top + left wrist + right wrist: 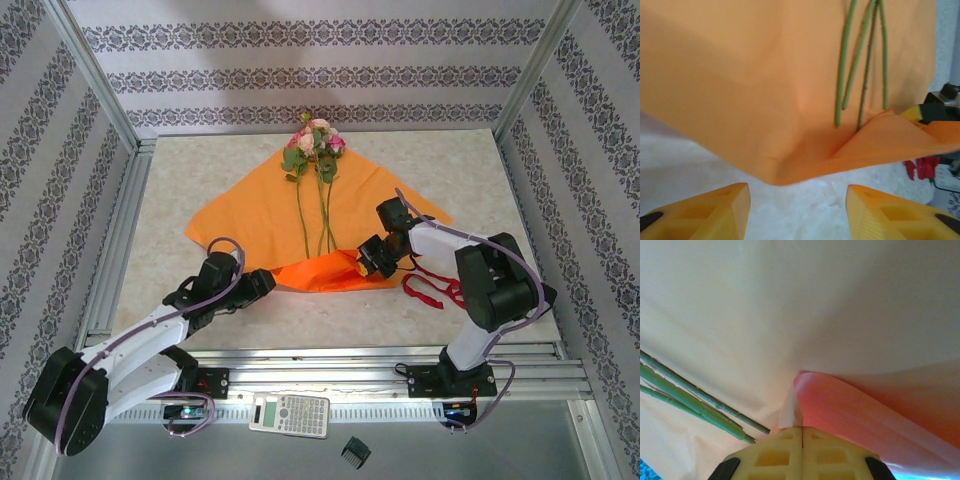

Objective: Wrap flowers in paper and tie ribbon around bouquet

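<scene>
**Near corner of the paper pinched up on the right**

On the pale marbled surface (465,165) we see the orange paper (250,205) spread out like a diamond, one corner pointing away from the arms. The flowers (318,140) lie along its middle. Their pink and cream heads rest at the far corner, and the thin green stems (323,215) run back toward the near corner.

That near corner is folded up and over into a darker orange flap (325,270) that stops just short of the stem ends. The right gripper (372,262) sits at the flap's right end, and its fingers (835,455) are clenched together on a fold of the paper.

The left gripper (268,283) is low at the flap's left end. Its yellow fingers (715,210) stand apart and hold nothing, with the paper's edge just ahead of them and bare surface between them.

The dark red ribbon (432,290) lies loose on the surface just to the right of the paper, beside the right arm and apart from the flowers. A calculator (290,413) rests on the near rail between the two arm bases.
</scene>
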You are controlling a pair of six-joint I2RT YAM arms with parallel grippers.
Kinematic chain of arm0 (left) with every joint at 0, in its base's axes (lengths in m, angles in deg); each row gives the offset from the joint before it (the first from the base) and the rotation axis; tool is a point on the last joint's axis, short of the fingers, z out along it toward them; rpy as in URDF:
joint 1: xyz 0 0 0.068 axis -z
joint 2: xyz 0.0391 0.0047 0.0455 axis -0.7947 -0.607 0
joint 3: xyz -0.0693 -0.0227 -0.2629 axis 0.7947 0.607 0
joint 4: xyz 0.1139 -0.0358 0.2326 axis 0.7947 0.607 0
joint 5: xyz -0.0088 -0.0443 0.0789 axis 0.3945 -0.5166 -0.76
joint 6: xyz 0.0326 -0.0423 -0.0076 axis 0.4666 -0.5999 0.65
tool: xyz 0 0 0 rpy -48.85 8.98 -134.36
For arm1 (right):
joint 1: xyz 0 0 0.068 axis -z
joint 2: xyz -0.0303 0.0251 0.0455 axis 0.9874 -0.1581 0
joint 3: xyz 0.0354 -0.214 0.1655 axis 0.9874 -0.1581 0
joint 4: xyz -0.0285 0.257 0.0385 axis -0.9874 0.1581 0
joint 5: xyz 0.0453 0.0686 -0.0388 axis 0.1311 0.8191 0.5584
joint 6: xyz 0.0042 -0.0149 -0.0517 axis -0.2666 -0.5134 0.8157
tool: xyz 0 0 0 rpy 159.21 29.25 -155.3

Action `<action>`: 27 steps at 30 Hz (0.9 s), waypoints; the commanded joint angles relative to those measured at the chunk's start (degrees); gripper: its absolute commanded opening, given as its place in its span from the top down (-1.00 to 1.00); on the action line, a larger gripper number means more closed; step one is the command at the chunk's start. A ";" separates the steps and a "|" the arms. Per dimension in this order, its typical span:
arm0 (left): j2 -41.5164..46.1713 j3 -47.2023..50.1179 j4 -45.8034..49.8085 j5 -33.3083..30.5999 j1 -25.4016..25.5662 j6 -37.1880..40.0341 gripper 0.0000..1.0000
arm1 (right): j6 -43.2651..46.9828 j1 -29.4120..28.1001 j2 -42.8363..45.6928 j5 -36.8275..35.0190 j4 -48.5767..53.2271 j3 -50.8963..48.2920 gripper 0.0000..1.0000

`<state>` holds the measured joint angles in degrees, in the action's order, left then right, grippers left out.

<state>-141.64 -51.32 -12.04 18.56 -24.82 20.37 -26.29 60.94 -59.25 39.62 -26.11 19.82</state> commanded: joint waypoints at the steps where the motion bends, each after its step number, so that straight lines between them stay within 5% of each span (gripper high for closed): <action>1: -2.31 0.47 -6.51 -3.29 0.84 1.73 -0.06 | -1.33 0.56 -1.23 1.30 -0.79 1.64 1.00; 10: -5.10 1.19 -13.88 -6.43 1.74 0.48 0.14 | -1.26 0.63 -1.55 1.41 -0.45 2.18 1.00; 17: -4.51 2.43 -13.28 -6.78 1.78 -0.55 0.57 | -1.14 0.64 -1.56 0.85 0.01 3.03 1.00; 23: -5.86 1.78 -11.10 -5.87 1.74 -3.12 0.79 | -0.38 0.16 7.32 -5.32 6.02 3.49 -0.01; 27: -5.09 1.82 -8.17 -6.49 1.79 -4.83 0.77 | -5.76 -2.61 17.85 -8.89 5.37 -2.95 -0.16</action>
<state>-147.34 -49.53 -22.57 13.16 -23.75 17.71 -28.28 60.28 -47.79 34.89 -23.27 20.31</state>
